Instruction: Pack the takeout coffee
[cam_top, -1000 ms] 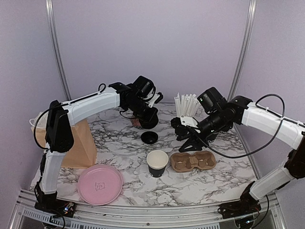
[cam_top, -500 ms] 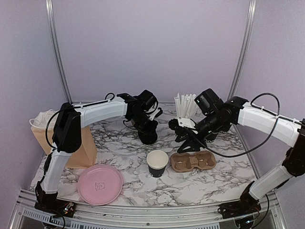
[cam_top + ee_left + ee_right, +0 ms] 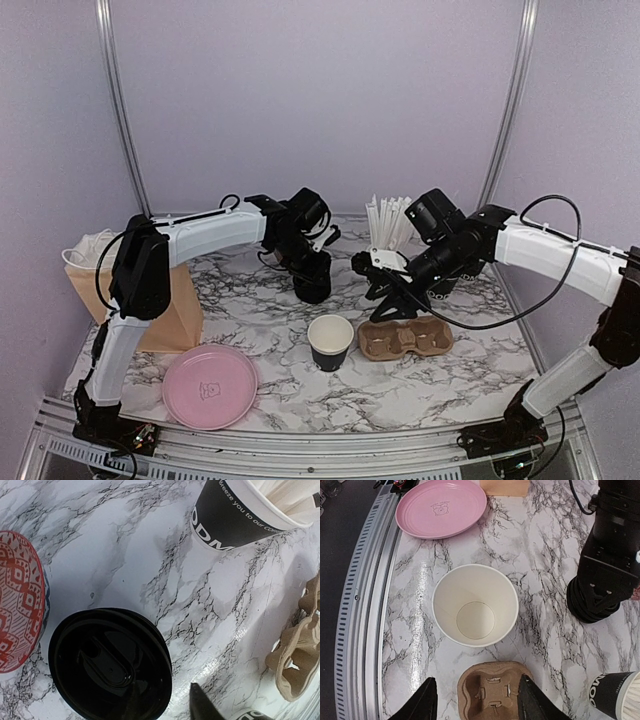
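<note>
Although the black lid [image 3: 110, 662] lies flat on the marble table [image 3: 450, 385], it is not fitted to the black paper cup [image 3: 330, 342], which stands upright and uncovered nearer the front edge, its cream-white inside empty in the right wrist view. The cup sits just beside the left end of the brown pulp carrier [image 3: 405, 338], with a thin strip of marble showing between them; both carrier holes are unoccupied. The left gripper [image 3: 311, 288] is lowered over the lid at mid-table and hides it from the overhead camera. In the left wrist view one fingertip [image 3: 201, 706] rests clear of the lid's rim with bare marble between, while the other is hard to separate from the black plastic; the fingers read as slightly apart and nothing is clamped. The lid lies close beside a red-patterned bowl [image 3: 20, 602], not touching it as far as can be seen. The right gripper [image 3: 477, 702] hangs above the near hole of the carrier, its fingers spread and holding nothing. A black straw cup [image 3: 235, 515] with white lettering stands behind the carrier. A pink plate [image 3: 210, 385] lies at the front left, and a brown paper bag [image 3: 170, 305] stands behind it at the left edge.
</note>
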Tool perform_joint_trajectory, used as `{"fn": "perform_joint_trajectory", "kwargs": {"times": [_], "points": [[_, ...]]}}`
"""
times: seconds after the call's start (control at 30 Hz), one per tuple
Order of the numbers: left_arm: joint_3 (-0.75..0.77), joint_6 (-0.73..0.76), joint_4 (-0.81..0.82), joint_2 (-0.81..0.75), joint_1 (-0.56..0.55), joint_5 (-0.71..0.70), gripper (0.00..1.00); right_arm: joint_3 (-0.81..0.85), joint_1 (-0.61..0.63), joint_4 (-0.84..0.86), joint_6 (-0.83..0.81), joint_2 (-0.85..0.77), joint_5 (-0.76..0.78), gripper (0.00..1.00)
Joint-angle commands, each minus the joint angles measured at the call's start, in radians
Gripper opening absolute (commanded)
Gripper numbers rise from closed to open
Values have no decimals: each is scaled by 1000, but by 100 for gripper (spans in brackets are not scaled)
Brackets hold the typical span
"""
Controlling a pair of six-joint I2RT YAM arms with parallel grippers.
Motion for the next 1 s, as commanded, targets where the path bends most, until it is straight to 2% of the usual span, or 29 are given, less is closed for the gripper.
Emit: {"fn": "perform_joint_trajectory", "kwargs": {"times": [0.0, 0.17, 0.33, 0.43, 0.5, 0.57, 0.7, 0.97], "points": [[4, 0, -22, -10, 3, 11, 41, -4, -8, 22, 3, 5, -6, 53], [35, 3, -22, 22, 4, 1, 36, -4, -6, 25, 3, 5, -6, 53], [51, 2, -24, 30, 4, 0, 22, -7, -6, 25, 6, 0, -5, 53], [51, 5, -24, 26, 4, -12, 24, -10, -8, 25, 6, -1, -3, 53], [51, 5, -23, 26, 4, -18, 34, -8, -6, 26, 6, -1, -3, 53], [51, 7, -24, 29, 3, -17, 37, -8, -6, 26, 7, -1, -3, 53], [60, 5, -23, 46, 4, -13, 34, -8, -7, 27, 7, 2, -5, 53], [78, 7, -22, 55, 3, -4, 23, -12, -7, 27, 7, -5, -4, 53]]}}
